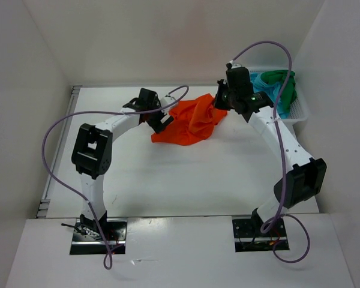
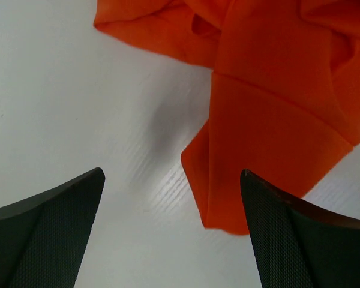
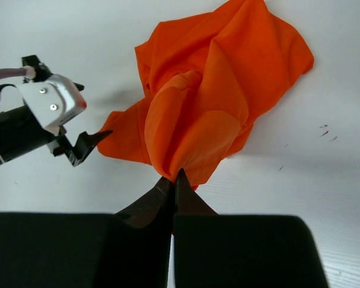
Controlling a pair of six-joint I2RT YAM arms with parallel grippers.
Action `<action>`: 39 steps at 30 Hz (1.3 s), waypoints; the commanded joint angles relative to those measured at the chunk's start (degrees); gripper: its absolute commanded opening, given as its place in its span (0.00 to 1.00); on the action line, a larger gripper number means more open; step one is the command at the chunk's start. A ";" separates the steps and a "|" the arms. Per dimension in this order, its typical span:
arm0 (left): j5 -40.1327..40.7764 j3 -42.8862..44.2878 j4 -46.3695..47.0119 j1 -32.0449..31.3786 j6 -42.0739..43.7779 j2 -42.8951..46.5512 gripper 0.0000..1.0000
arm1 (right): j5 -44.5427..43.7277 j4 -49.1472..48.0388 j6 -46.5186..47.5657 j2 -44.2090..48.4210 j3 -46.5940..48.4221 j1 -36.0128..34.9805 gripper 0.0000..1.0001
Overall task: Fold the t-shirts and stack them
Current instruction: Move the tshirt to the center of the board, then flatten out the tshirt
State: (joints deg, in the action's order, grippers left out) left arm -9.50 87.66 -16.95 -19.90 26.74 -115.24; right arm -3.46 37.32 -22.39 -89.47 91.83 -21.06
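The bright orange t-shirt (image 1: 191, 122) lies crumpled on the white table between the two arms. My right gripper (image 3: 174, 175) is shut on a bunched fold of the orange t-shirt (image 3: 210, 102) at its right end and lifts it well up. My left gripper (image 2: 171, 180) is open just above the table at the shirt's left edge, with a corner of the orange t-shirt (image 2: 270, 120) reaching between its fingers. The dark green t-shirt (image 1: 286, 90) and the light turquoise t-shirt (image 1: 269, 84) lie heaped in the basket at the back right.
A white mesh basket (image 1: 297, 113) stands at the back right against the right wall. White walls enclose the table on the left, back and right. Purple cables loop from both arms. The left gripper also shows in the right wrist view (image 3: 78, 147).
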 commanded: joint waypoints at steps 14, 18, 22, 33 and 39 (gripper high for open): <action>-14.23 2.25 -11.68 -2.16 1.55 -7.19 0.13 | 2.85 -0.93 4.90 -12.56 16.18 5.41 0.00; -23.88 -2.74 -15.82 -2.16 6.90 2.45 0.00 | 2.42 2.31 6.22 -21.60 34.60 6.03 0.00; -33.90 -6.18 -29.08 -3.21 12.71 15.73 0.00 | 2.15 2.85 4.21 -29.08 48.69 10.06 0.47; -47.36 12.69 -33.57 -11.15 2.44 14.51 1.00 | -2.78 5.13 6.04 -5.48 24.21 13.51 0.99; -41.87 5.62 -21.14 12.12 -13.07 18.90 1.00 | -6.74 4.79 -1.06 4.22 -3.91 -6.16 0.99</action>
State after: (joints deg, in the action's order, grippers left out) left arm -53.78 96.84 -44.62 -18.31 24.34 -99.57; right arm -9.37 41.47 -19.18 -86.54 96.68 -19.18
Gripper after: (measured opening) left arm 1.001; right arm 0.987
